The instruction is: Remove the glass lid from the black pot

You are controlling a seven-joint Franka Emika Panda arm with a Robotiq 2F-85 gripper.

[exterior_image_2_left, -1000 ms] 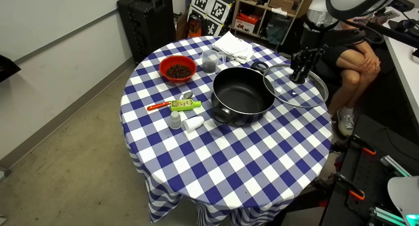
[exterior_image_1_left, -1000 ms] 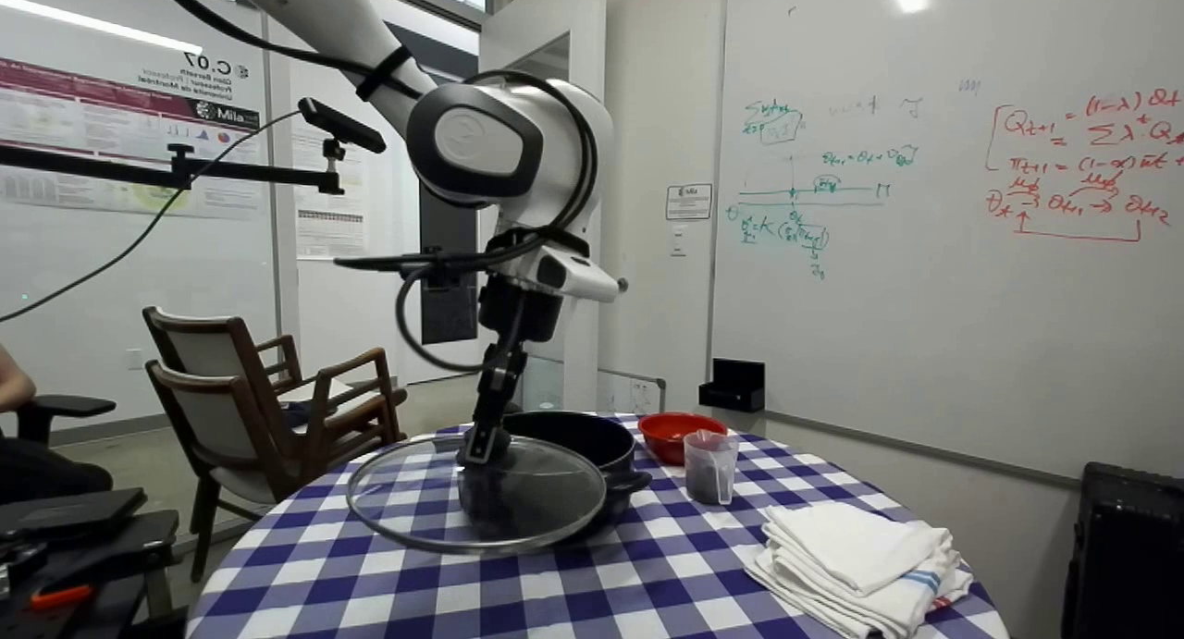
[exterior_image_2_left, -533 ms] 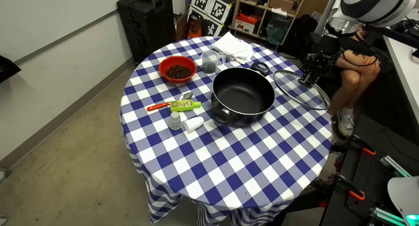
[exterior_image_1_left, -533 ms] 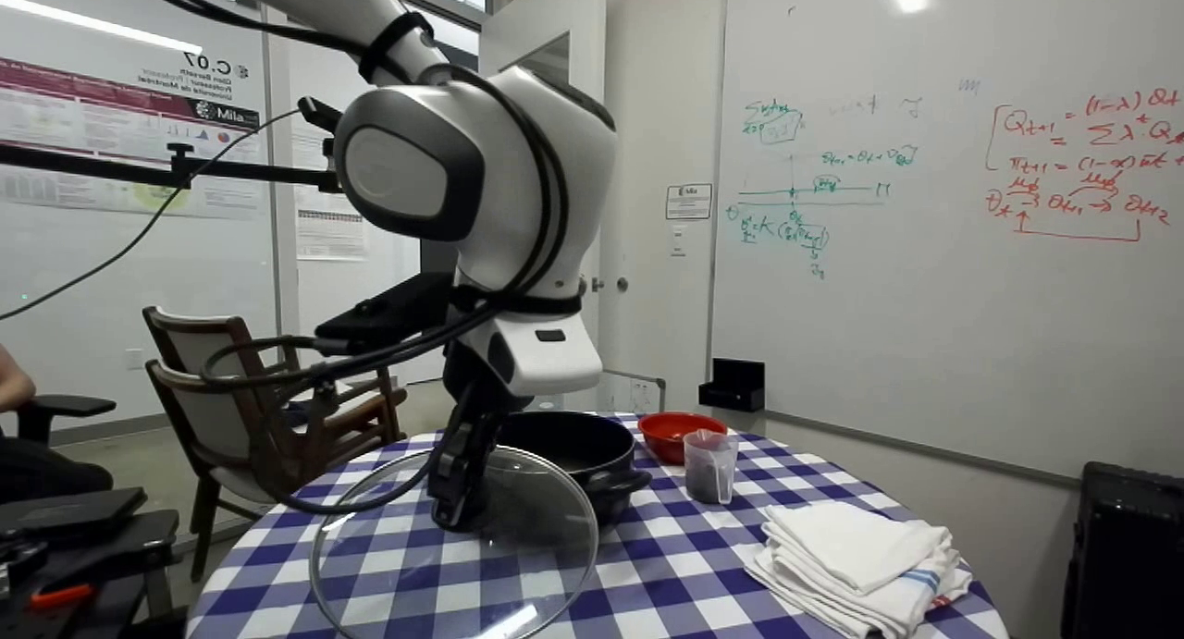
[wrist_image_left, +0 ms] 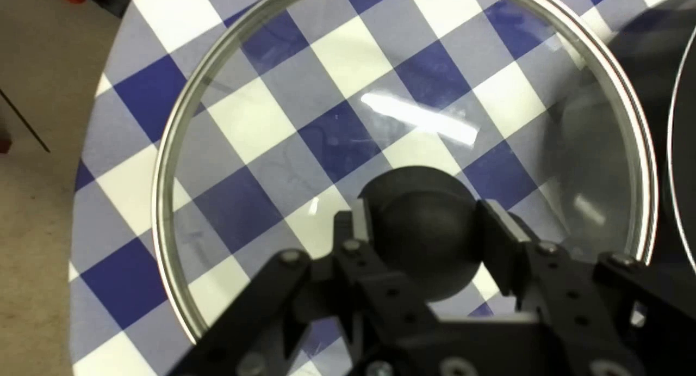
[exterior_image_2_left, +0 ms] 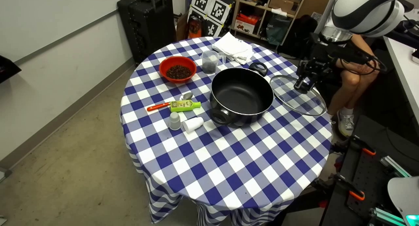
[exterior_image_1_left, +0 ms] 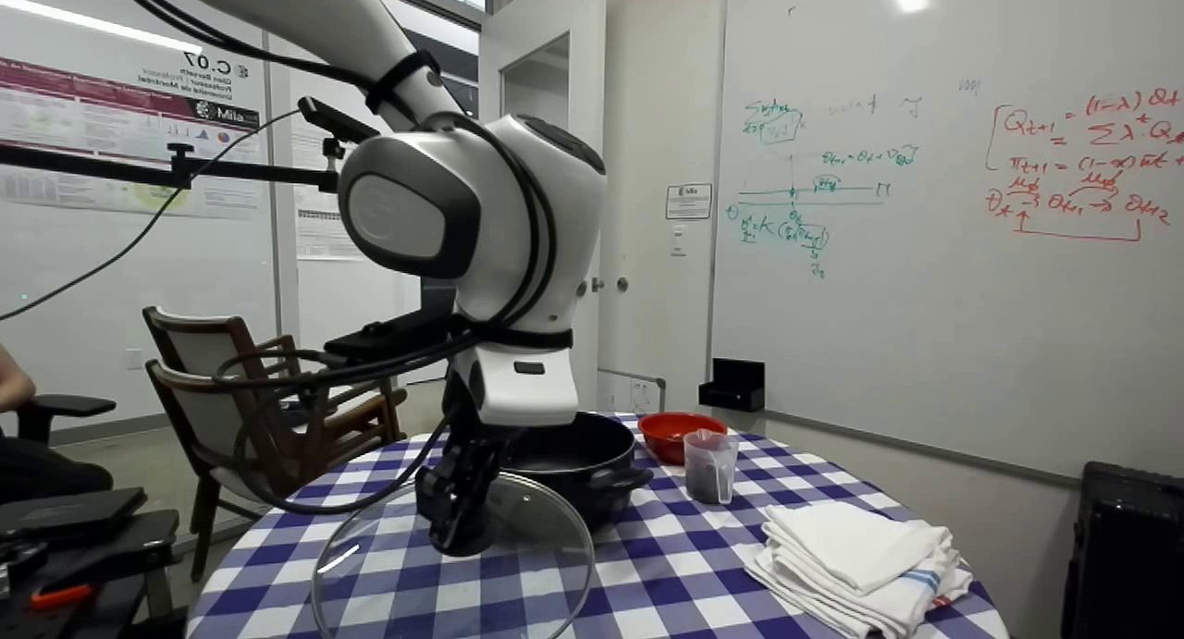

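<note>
Off the black pot [exterior_image_2_left: 242, 94], poised just beside its rim

Holds the glass lid [wrist_image_left: 402, 142] by its black knob [wrist_image_left: 421, 242], in a gripper [wrist_image_left: 427, 226] drawn in to the knob's width and bearing on both sides. Puts the lid directly below, leaning, between the pot and the edge of the round table [exterior_image_2_left: 209, 160] nearest the seated person [exterior_image_2_left: 352, 78]. Round, so without long axis. Cannot tell whether touching the checked cloth [exterior_image_2_left: 255, 183] at the low side. Seems to have the removal all but done; probably calls next for levelling and lowering into that strip, without clipping the pot or overhanging the edge.

Toward the edge by the whiteboard [exterior_image_1_left: 925, 297], shows a red bowl [exterior_image_2_left: 176, 60] of dark granules [exterior_image_2_left: 178, 71], a green bottle [exterior_image_2_left: 186, 105], a grey shaker [exterior_image_2_left: 175, 121] and a white cup [exterior_image_2_left: 193, 124] on its side. Toward the edge facing the black suitcase [exterior_image_2_left: 147, 26], carries folded white towels [exterior_image_2_left: 233, 47] and a clear measuring jug [exterior_image_1_left: 710, 447]. Beyond, takes in wooden chairs [exterior_image_1_left: 199, 426].
</note>
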